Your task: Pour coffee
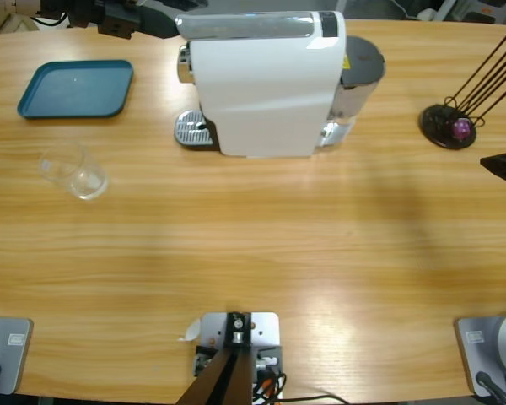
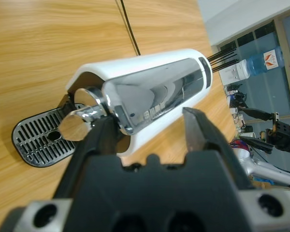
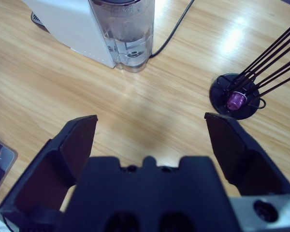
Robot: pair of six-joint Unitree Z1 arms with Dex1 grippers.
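A white coffee machine (image 1: 266, 84) stands at the back middle of the table, with its drip tray (image 1: 194, 131) on its left side. An empty clear glass cup (image 1: 76, 173) stands well to the left of the machine. No coffee shows. My left gripper (image 2: 147, 123) is open and hovers apart from the machine's chrome lid (image 2: 154, 99) and spout (image 2: 79, 121). In the high view it is the dark shape at the top left (image 1: 139, 21). My right gripper (image 3: 152, 123) is wide open above bare wood, and only its tip (image 1: 504, 164) shows at the right edge.
A teal tray (image 1: 76, 89) lies at the back left. A black wire capsule stand (image 1: 447, 126) holding a purple capsule (image 3: 235, 100) sits at the right. The machine's clear water tank (image 3: 128, 31) and its cable (image 3: 176, 29) face the right gripper.
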